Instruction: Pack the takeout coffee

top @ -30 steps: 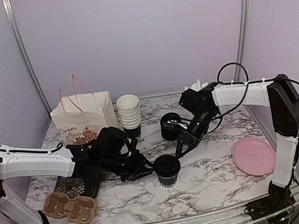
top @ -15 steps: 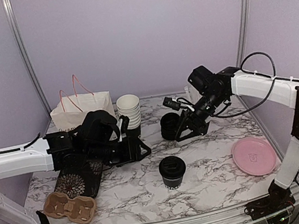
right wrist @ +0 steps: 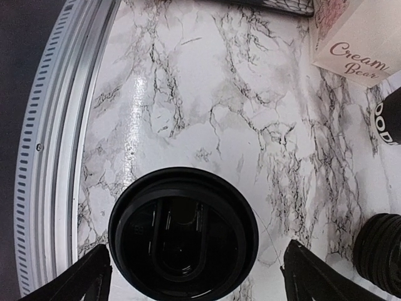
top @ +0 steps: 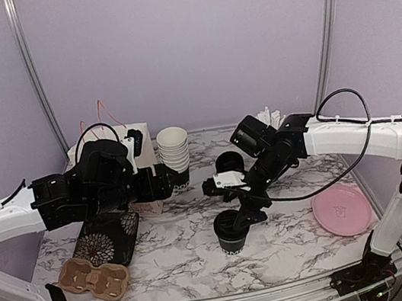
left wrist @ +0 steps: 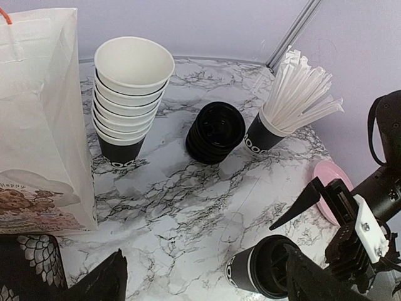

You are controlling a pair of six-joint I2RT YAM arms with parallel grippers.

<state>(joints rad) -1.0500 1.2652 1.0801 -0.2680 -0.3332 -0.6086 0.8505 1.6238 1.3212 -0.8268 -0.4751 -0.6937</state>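
Since the earlier frame both arms had let go of the takeout coffee (top: 230, 232) and parted. The left gripper (top: 169, 180) had pulled back to about 10 o'clock, beside the stack of cups (top: 174, 149) and in front of the paper bag (left wrist: 37, 113). The right gripper (right wrist: 195, 248) had lifted off and then swung back in, ending directly over the cup.

The cup stood upright and alone on the marble table (top: 293, 239) at roughly 6 o'clock from the table's middle, black lid seated on it (I judged it flush from the right wrist view, but could not check the far rim).

The left fingers (left wrist: 103, 279) stood spread wide with nothing between them. The right fingers (right wrist: 88, 276) were just as wide, one at 9 o'clock and one at 3 o'clock of the lid, straddling it from above. I could not tell whether they had reached the cup's wall; nothing was gripped.

To me that read as lidding done and the pick-up about to begin. The cardboard cup carrier (top: 93, 278) waited at 8 o'clock, both wells unfilled, so it looked the likely destination. The left arm sat between the cup and the bag, which could crowd any route that way.
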